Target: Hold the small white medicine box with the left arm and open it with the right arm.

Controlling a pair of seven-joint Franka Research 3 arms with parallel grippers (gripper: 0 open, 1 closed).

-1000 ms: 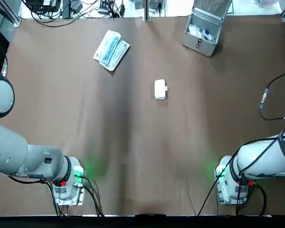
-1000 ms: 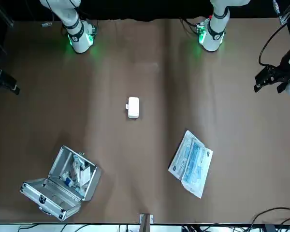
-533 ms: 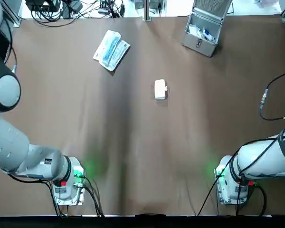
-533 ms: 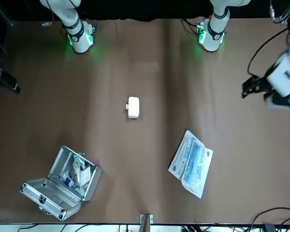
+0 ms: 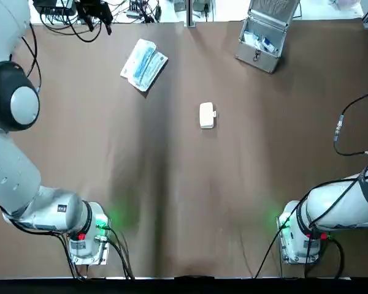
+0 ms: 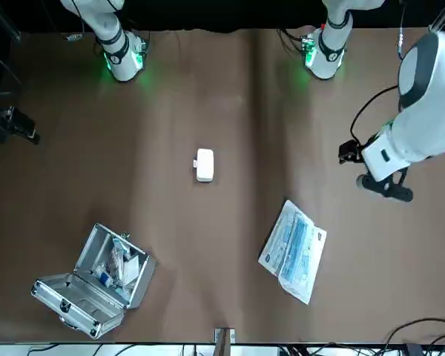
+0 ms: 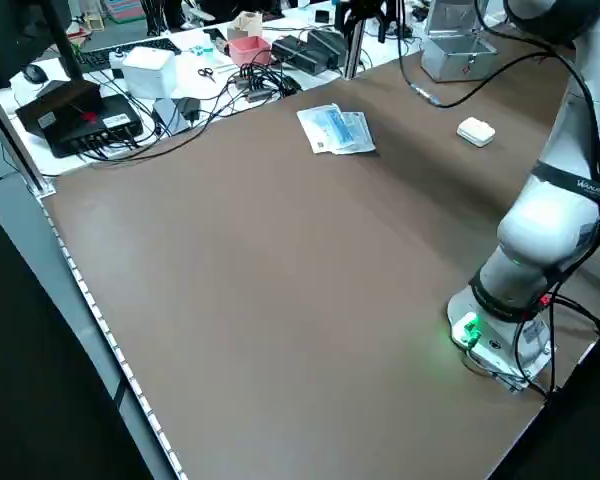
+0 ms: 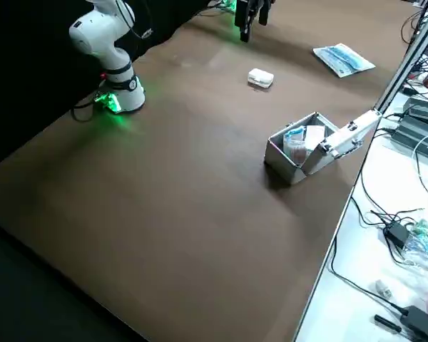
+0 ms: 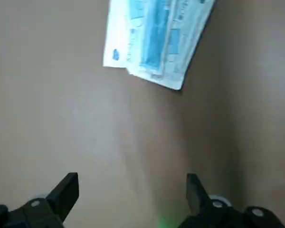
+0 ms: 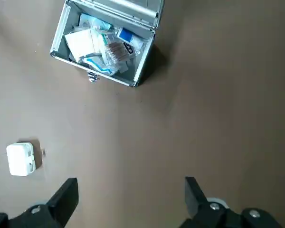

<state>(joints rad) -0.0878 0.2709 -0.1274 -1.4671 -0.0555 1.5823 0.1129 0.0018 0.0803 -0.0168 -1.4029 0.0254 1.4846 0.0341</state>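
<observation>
Mid-table, medicine box (image 5: 207, 115), well apart from both spread jaws

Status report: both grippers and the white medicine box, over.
Left gripper open, empty, near the mask packet. Right gripper open, empty, out at the right side. Small white medicine box untouched mid-table; open metal case well apart from it.

In the top view the right arm (image 5: 349, 205) runs off the right edge, and the lid of the silver case (image 5: 264, 40) is cut by the top edge. The case's contents are too small to name. In the left wrist view the packet (image 9: 154, 42) is cut by the top edge and its print is blurred. The right pincer (image 10: 130, 183) shows only fingertips at the bottom edge of its own view.
</observation>
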